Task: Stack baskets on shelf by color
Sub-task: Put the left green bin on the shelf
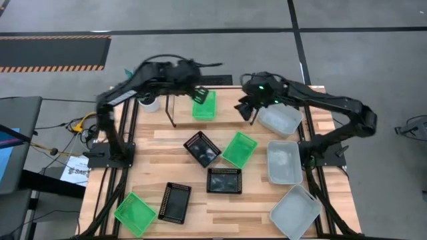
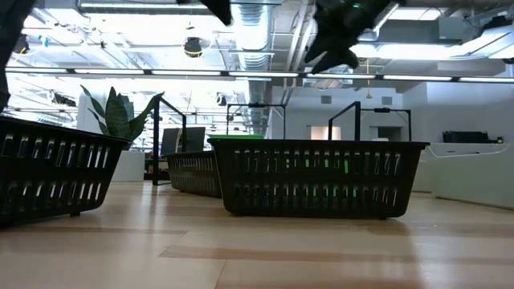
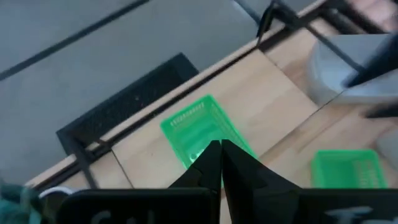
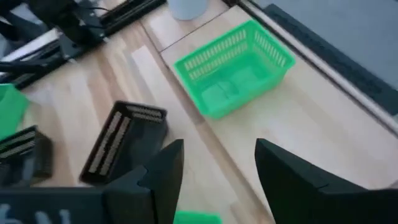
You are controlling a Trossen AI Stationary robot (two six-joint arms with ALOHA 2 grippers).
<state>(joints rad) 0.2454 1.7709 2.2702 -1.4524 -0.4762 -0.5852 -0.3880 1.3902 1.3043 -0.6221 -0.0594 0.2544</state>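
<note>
At the far edge of the surface in the high view, one green basket sits on the shelf. The left gripper hovers just over it; the right gripper hangs beside a white basket. Two more green, three black and two more white baskets lie scattered nearer.

In the low view, a black basket fills the middle.

In the left wrist view, the jaws are clenched on nothing above the shelved green basket.

In the right wrist view, the jaws stand released, well apart, empty.
</note>
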